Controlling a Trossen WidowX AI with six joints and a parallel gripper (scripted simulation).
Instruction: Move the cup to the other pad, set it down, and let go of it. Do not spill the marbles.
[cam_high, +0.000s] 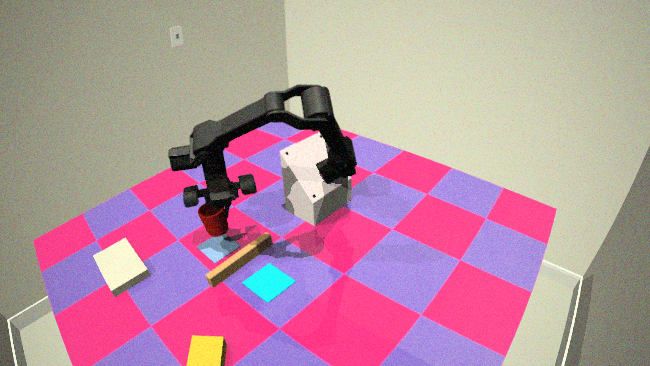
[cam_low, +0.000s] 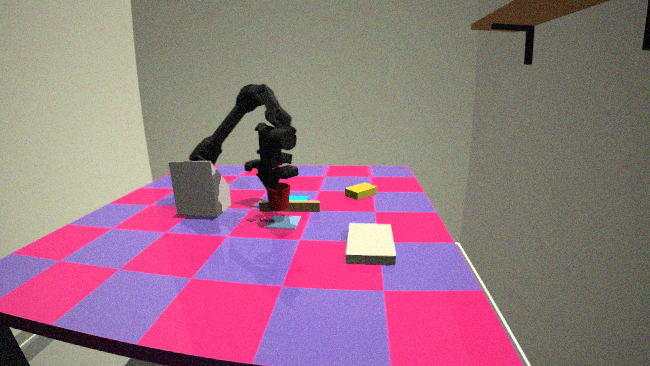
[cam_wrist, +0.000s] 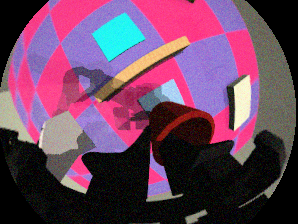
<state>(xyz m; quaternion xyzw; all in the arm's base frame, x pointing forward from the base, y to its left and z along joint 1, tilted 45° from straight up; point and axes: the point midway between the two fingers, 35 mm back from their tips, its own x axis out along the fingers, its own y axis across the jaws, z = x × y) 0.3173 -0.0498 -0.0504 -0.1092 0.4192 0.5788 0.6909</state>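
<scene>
The red cup (cam_high: 214, 221) (cam_low: 279, 197) (cam_wrist: 170, 111) hangs a little above the pale blue pad (cam_high: 215, 251) (cam_low: 291, 222) (cam_wrist: 173, 91), clear of it, and leans somewhat. My gripper (cam_high: 224, 209) (cam_low: 270, 186) (cam_wrist: 152, 128) points down and is shut on the cup's wall at the rim, one finger inside and one outside. The cup's inside is dark in the wrist view, and no marbles can be made out. The bright cyan pad (cam_high: 269, 283) (cam_low: 299, 198) (cam_wrist: 119, 37) has nothing on it.
A low wooden bar (cam_high: 240, 260) (cam_low: 307, 206) (cam_wrist: 145, 62) lies between the pads. A cream block (cam_high: 120, 262) (cam_low: 371, 241) (cam_wrist: 242, 104), a yellow block (cam_high: 206, 350) (cam_low: 361, 190) and a large grey box (cam_high: 300, 200) (cam_low: 192, 190) (cam_wrist: 62, 132) stand around. A shelf (cam_low: 545, 12) hangs on the wall.
</scene>
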